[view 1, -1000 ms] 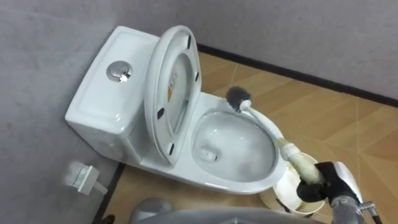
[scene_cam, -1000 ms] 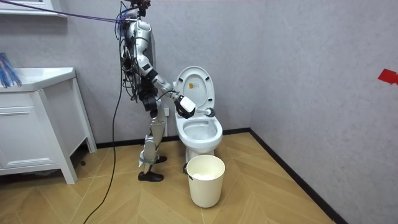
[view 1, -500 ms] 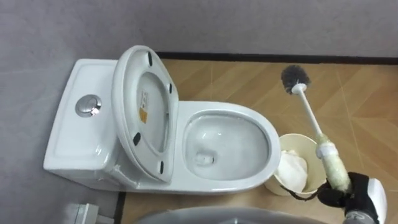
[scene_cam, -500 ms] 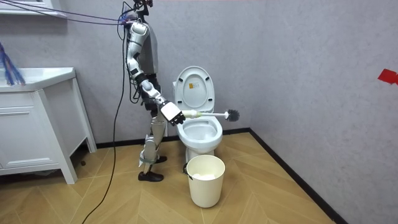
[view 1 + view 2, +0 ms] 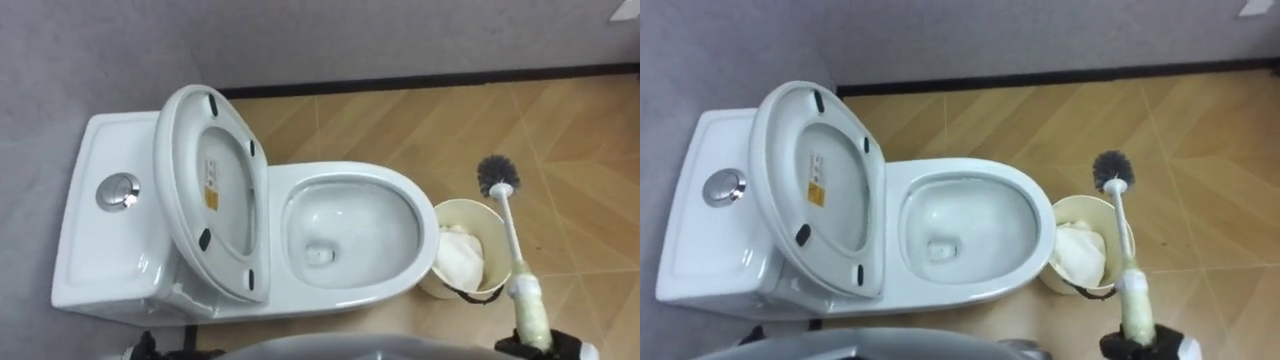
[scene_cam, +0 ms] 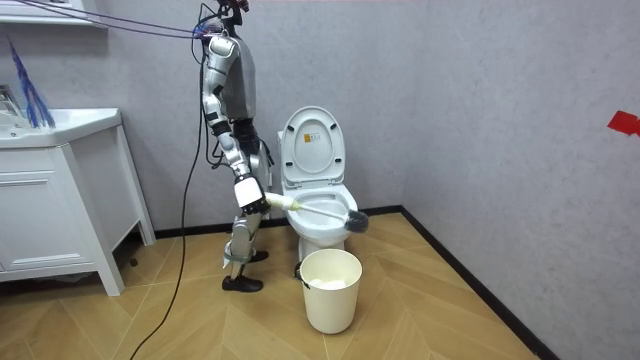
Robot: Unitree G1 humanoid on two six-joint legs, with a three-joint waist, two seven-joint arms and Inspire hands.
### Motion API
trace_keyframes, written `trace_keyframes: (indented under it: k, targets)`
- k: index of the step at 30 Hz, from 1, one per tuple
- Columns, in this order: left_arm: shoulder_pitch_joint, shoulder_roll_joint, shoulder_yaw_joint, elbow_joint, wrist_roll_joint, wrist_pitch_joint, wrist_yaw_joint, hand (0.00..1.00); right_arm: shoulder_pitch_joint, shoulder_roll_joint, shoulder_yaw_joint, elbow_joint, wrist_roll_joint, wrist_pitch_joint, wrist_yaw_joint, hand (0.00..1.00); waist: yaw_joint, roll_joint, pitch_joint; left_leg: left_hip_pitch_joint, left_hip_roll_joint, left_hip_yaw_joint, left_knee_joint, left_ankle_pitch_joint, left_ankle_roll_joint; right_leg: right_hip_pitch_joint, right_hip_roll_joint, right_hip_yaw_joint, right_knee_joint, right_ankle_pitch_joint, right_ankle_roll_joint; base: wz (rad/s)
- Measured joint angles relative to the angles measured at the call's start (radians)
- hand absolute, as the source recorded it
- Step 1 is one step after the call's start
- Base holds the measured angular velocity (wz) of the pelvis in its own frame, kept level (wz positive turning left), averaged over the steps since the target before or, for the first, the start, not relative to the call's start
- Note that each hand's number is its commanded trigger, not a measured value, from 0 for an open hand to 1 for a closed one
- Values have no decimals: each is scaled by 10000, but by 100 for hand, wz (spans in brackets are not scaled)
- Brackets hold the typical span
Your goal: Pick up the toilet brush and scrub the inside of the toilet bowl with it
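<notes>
The white toilet [image 5: 345, 235] has its seat and lid [image 5: 210, 190] raised against the tank, and the bowl is open. My right hand [image 5: 540, 347] comes in at the lower right, shut on the cream grip of the toilet brush [image 5: 514, 240]. Its white shaft points away from me, and the dark bristle head [image 5: 497, 175] hangs past the far rim of a small bin, off the bowl's front. In the room view I stand upright at the toilet's side, on the room view's left, with the brush [image 6: 320, 210] held out low across the bowl.
A cream waste bin [image 5: 480, 285] with white paper in it stands on the wooden floor right at the toilet's front. The grey wall with a dark skirting runs behind. A white cabinet [image 6: 60, 200] stands at the room view's left.
The brush has swung from the bowl's rim out past the toilet's front and down over the bin. My right arm has dropped lower. The eye view has shifted.
</notes>
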State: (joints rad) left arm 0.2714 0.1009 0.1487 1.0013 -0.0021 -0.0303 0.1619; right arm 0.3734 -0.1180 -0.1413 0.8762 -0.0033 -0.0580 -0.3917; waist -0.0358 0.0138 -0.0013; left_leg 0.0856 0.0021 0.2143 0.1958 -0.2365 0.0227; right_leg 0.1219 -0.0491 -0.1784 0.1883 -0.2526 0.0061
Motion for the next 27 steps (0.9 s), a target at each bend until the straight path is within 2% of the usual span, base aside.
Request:
trace_keyframes:
  k: [5,10,17,19,27]
  targets:
    - [17,2,-284,57,874,96,238,0,-337,4,9,816,-73,46,414,0,-151,53,58,155,-3,23,-94,3,-4,64,21,155,-8,2,-4,-6]
    - [62,37,-345,69,1336,196,230,0,-754,-15,37,1794,-163,114,821,0,-145,-17,58,159,2,23,-88,4,-3,61,18,142,-5,5,-5,0]
    - [160,37,-343,102,2327,765,233,0,-1130,-19,61,2770,-685,837,1429,0,-112,-163,49,218,-5,17,-82,5,0,89,12,164,-16,0,-1,0]
    - [171,33,-343,151,2648,970,239,0,-1172,-27,107,2922,-977,1148,1677,0,-108,-192,51,235,-4,17,-76,5,0,95,15,192,-8,0,-1,0]
    - [233,35,-347,182,2797,1404,225,0,-1164,-40,185,2988,-1243,1807,2636,0,-127,-316,91,288,-1,16,-51,5,0,163,9,187,-18,-3,-1,0]
